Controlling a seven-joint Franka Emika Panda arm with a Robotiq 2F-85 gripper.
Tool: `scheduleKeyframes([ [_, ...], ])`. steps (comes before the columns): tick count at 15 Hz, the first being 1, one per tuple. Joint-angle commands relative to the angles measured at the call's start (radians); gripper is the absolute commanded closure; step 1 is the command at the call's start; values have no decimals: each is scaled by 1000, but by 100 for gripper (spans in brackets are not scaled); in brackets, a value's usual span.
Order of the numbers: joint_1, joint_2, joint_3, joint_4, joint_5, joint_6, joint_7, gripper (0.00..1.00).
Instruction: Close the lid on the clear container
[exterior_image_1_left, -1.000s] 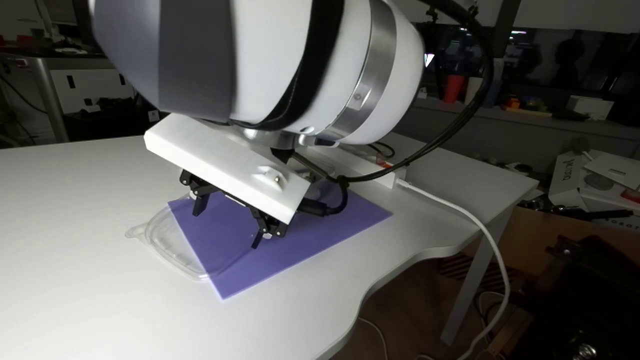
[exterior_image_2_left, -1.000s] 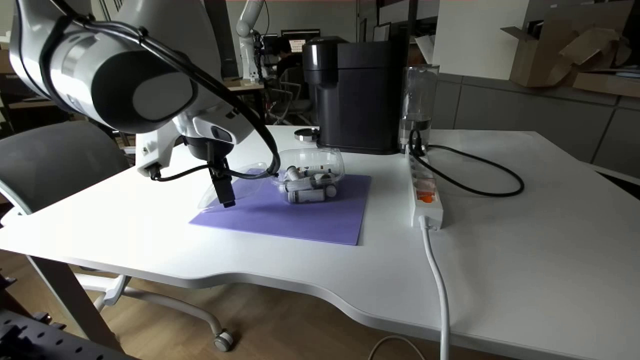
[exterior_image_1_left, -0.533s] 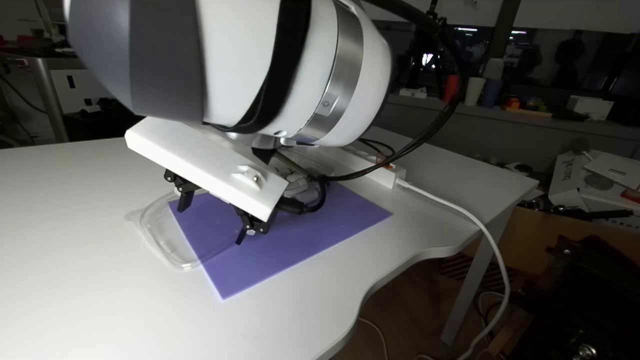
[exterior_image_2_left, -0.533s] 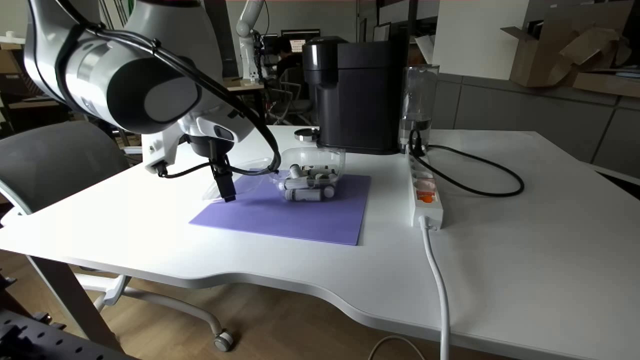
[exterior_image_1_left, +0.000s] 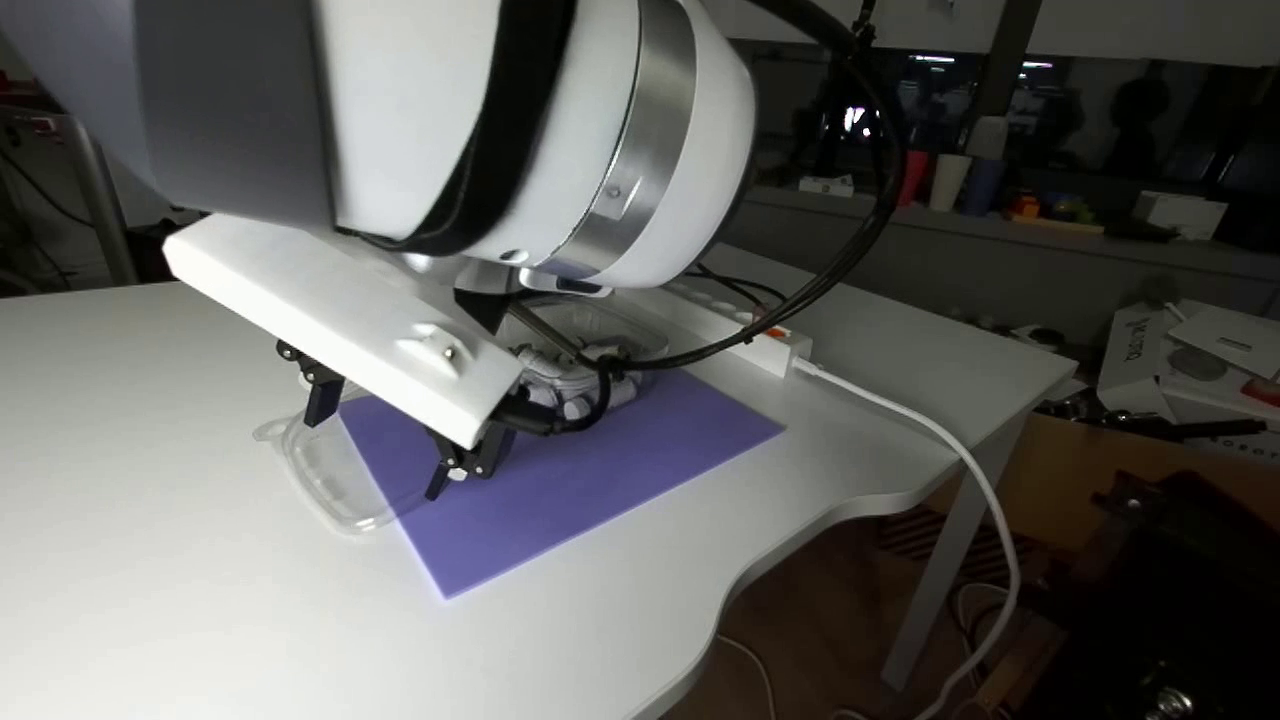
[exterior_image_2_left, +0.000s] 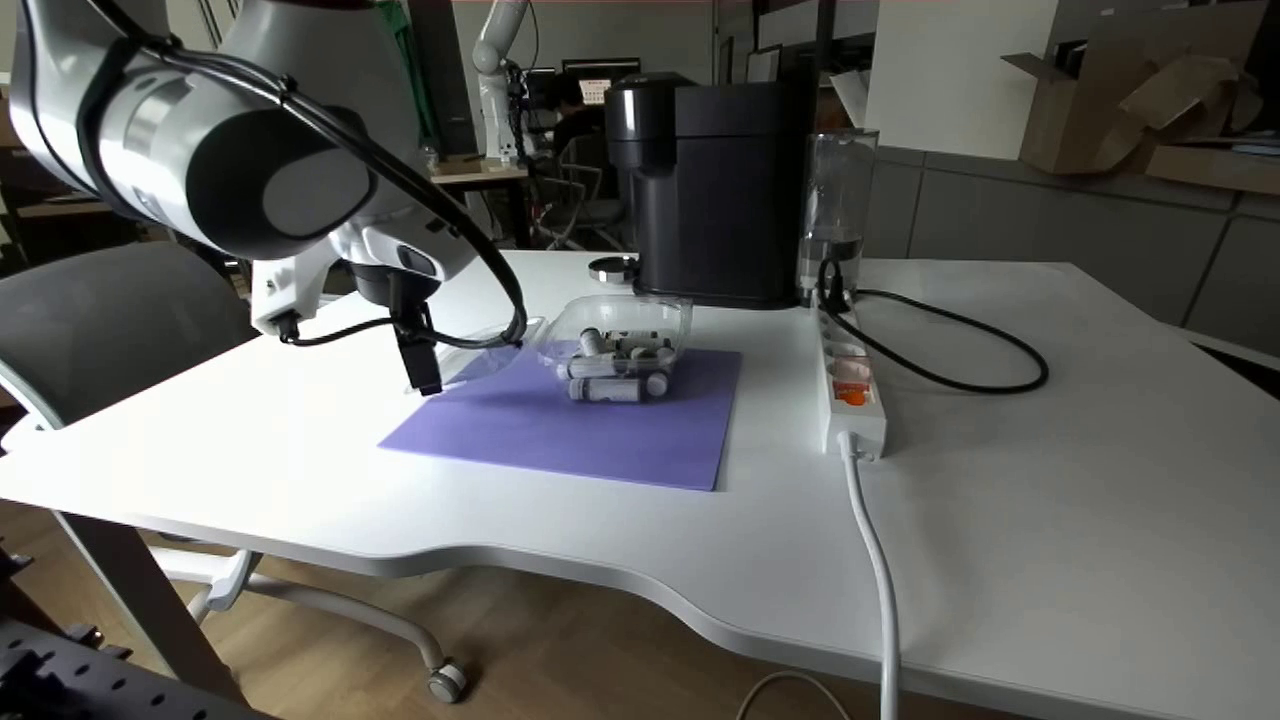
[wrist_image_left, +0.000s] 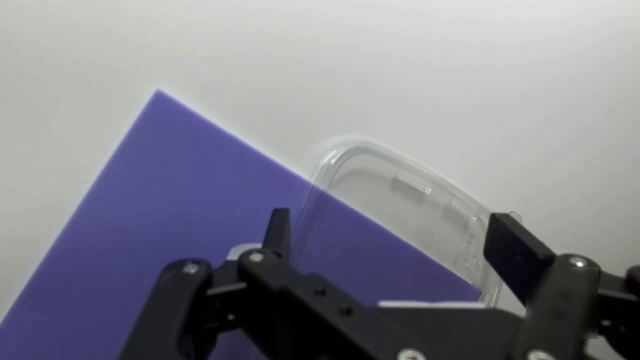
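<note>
The lid (exterior_image_1_left: 335, 480) is a thin see-through plastic cover lying across the edge of the purple mat and the white table; it also shows faintly in an exterior view (exterior_image_2_left: 490, 358) and in the wrist view (wrist_image_left: 400, 200). My gripper (exterior_image_1_left: 375, 462) is open, pointing down at the lid with its fingers spread on either side. In the wrist view the fingers (wrist_image_left: 387, 215) lie close to the lid's two side edges; I cannot tell whether they touch it. The clear container (exterior_image_2_left: 620, 312) stands open on the mat beside the gripper, holding several white and grey cylinders.
The purple mat (exterior_image_2_left: 600, 440) lies on the white table. A white power strip (exterior_image_2_left: 850, 400) with a cable runs beyond the container. A black coffee machine (exterior_image_2_left: 715, 190) stands at the back. The arm's black cable hangs near the container. The table edge (exterior_image_2_left: 660, 600) curves at the front.
My gripper has moved left in the exterior views, still open. The lid has shifted slightly the same way and away from the front. More of the container now shows beside the arm.
</note>
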Motion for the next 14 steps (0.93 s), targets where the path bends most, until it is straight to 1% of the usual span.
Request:
scheduleKeyframes([
  [1, -31, 7, 43, -21, 5, -1, 100, 0],
  [3, -48, 20, 63, -34, 2, -3, 147, 0],
  [4, -5, 8, 21, -18, -17, -4, 108, 0],
  [10, -4, 18, 20, -17, -16, -8, 120, 0],
  [12, 2, 16, 6, -15, 1, -5, 131, 0],
  [14, -16, 10, 6, -12, 0, -5, 141, 0],
])
